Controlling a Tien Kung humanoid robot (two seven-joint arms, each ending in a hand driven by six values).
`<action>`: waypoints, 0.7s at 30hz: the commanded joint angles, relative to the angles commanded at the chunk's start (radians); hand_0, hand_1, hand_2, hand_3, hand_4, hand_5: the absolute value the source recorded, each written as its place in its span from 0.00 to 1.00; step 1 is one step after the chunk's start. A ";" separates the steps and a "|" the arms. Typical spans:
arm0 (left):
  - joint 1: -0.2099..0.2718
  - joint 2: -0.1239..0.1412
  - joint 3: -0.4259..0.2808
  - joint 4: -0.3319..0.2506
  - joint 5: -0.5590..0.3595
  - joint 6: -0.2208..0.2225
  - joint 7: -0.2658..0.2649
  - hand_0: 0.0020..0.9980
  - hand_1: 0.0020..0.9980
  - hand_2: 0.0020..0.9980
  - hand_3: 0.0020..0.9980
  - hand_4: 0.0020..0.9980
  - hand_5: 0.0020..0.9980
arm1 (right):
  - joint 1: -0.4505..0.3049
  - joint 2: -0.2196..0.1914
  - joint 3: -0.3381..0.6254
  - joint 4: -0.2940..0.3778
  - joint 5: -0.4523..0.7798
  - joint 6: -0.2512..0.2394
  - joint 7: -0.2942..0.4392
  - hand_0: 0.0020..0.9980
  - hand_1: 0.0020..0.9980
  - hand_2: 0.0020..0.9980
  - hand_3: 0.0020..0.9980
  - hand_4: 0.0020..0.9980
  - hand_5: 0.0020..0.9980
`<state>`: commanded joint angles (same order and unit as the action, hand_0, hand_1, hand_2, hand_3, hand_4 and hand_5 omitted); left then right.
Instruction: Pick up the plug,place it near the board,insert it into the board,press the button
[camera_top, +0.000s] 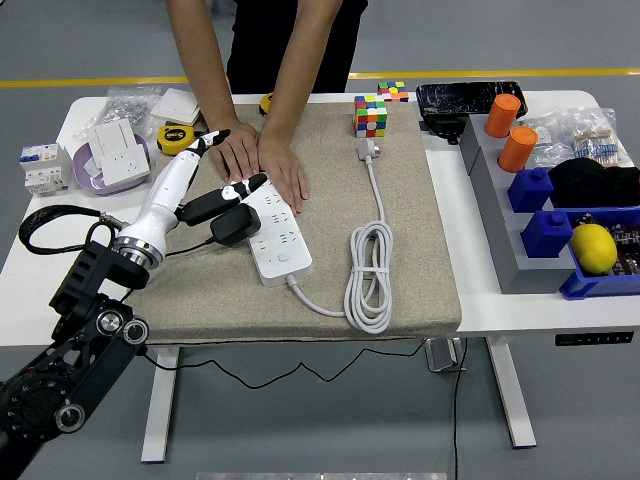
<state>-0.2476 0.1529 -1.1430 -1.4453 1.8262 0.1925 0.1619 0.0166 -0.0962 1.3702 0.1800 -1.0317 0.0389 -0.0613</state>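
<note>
Left robot hand (205, 195) was seen open above the black plug (236, 225) — plug lying against the left edge of the white board (273, 230), which was pinned by a person's hands (262, 160).

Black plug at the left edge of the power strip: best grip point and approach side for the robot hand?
Grip the black plug by the flat sides of its blocky body, not the cable. Come from the left and above: the power strip lies against its right, and a person's hands hold the strip's far end. The left robot hand is already at it, fingers extended.
</note>
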 joint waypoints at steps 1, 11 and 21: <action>0.002 0.002 0.003 0.003 0.003 -0.005 0.002 0.92 0.98 0.95 0.90 1.00 0.80 | 0.000 0.000 0.000 0.000 0.000 0.000 0.000 0.81 0.73 0.72 0.68 0.98 0.66; -0.003 0.017 0.056 0.065 0.030 -0.049 0.015 0.92 0.97 0.92 0.87 1.00 0.82 | -0.005 -0.001 0.004 0.000 -0.005 -0.001 -0.002 0.81 0.73 0.72 0.68 0.98 0.66; 0.005 0.032 0.071 0.087 0.093 -0.079 0.033 0.92 0.96 0.92 0.86 1.00 0.84 | -0.005 -0.001 0.003 0.000 -0.004 -0.001 -0.002 0.81 0.73 0.72 0.68 0.98 0.66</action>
<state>-0.2430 0.1847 -1.0724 -1.3583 1.9194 0.1135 0.1946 0.0120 -0.0972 1.3732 0.1800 -1.0359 0.0380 -0.0637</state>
